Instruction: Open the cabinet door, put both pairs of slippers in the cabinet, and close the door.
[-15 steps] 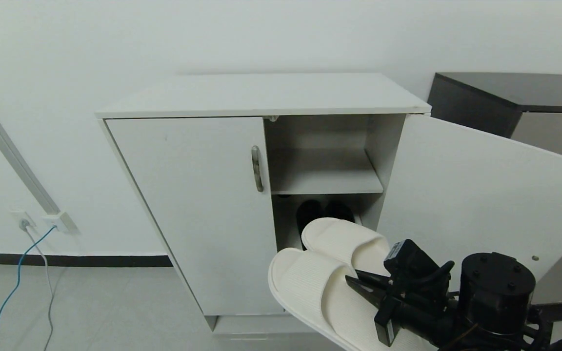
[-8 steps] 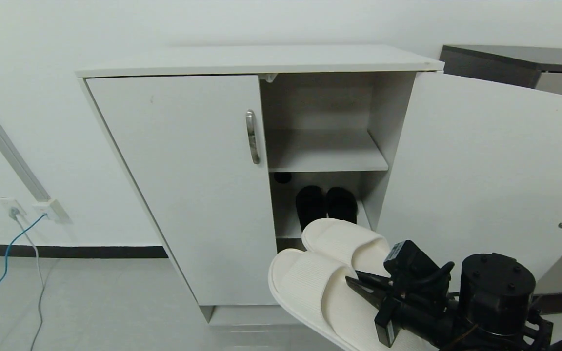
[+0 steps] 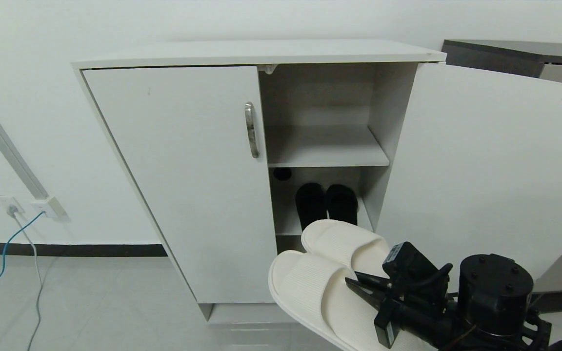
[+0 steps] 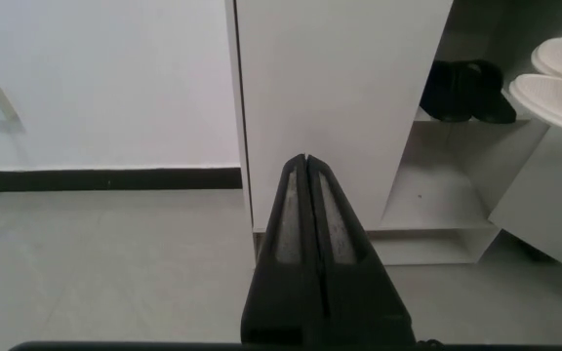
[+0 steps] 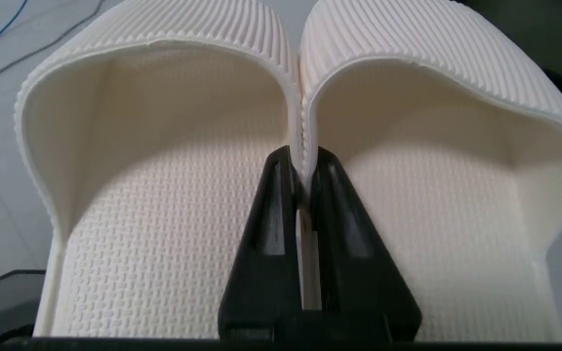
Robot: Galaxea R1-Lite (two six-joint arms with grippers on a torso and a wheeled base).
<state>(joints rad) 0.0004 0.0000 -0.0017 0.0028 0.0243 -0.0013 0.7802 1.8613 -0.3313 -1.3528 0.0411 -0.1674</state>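
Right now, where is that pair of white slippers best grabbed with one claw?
Pinch the two inner edges where the white slippers touch, coming from the heel end. Side by side, those thin walls meet, so the right gripper holds both.

The cream ribbed foam slippers [image 3: 317, 287] run off the head view's lower edge, heels hidden behind the black right gripper [image 3: 355, 283]. They cover the near ends of the black slippers [image 3: 310, 204] — the small dark object [image 3: 282, 174] beyond is too small to identify.
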